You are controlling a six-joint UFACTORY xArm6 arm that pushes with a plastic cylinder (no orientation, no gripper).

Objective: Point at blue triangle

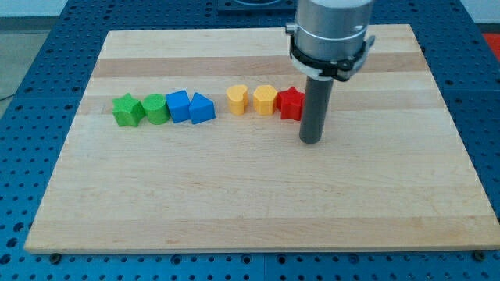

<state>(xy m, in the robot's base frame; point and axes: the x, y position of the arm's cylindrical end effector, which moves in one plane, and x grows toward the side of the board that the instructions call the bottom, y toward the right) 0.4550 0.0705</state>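
Note:
The blue triangle (pixel 202 108) sits in a row of blocks across the board's upper half, touching a blue cube (pixel 179 106) on its left. My tip (pixel 312 140) rests on the board toward the view's right, well to the right of the blue triangle and just below and right of a red block (pixel 291 103). The rod partly hides the red block's right side.
Left of the blue cube stand a green round block (pixel 155 108) and a green star (pixel 126 110). Right of the blue triangle lie a yellow heart-like block (pixel 237 100) and a yellow hexagon (pixel 265 100). The wooden board (pixel 250 195) lies on a blue perforated table.

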